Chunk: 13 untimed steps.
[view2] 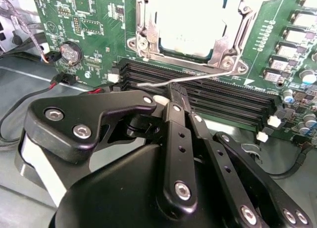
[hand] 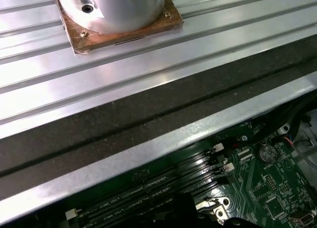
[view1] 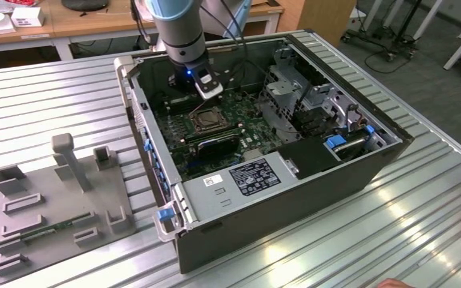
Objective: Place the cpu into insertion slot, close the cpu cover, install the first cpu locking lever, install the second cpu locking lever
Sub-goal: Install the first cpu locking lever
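The arm (view1: 178,30) is reaching down into the open computer case (view1: 374,162), at its far corner on the exterior view's left; the gripper (view1: 206,90) hangs just beyond the insertion slot (view1: 207,120), low over the green motherboard (view1: 242,129).

In the second wrist view the cpu (view2: 190,25) is seated in the slot, pale and square; the cpu cover (view2: 148,25) lies flat around it, its silvery frame shut down with the chip showing through the cut-out.

A thin wire locking lever (view2: 213,75) slants out from the socket's corner and runs across above the black memory slots (view2: 223,97), apart from the cover's edge and not tucked in.

The gripper (view2: 177,93) has its black fingers (view2: 177,139) drawn right together, no gap between the tips; the tips sit at the lever, touching or all but touching the wire; whether they pinch it or only bear against it, I can't tell.

A coin battery (view2: 71,53) sits on the board away to one side.

In the first wrist view the memory slots (hand: 148,196) lie just inside the case wall, with the ribbed table (hand: 148,74) beyond.

On the exterior view's left a grey fixture tray (view1: 54,210) rests on the table, well apart from the case.
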Available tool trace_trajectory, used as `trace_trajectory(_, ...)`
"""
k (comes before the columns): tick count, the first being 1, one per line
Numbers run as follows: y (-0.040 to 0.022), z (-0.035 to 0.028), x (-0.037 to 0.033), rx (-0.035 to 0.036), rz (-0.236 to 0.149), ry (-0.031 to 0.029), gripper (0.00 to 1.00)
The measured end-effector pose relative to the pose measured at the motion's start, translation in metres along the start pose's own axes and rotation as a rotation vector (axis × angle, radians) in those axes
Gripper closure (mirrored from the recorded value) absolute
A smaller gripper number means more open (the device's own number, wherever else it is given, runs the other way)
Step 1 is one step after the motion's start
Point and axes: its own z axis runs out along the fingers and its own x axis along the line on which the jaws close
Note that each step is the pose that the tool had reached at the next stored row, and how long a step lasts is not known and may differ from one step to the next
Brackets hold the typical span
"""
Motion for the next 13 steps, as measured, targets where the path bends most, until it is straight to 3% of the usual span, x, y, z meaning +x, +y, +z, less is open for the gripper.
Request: trace_trajectory(13,-0.0008,0.0054,-0.0021,0.0,0.0,0.0002,0.9)
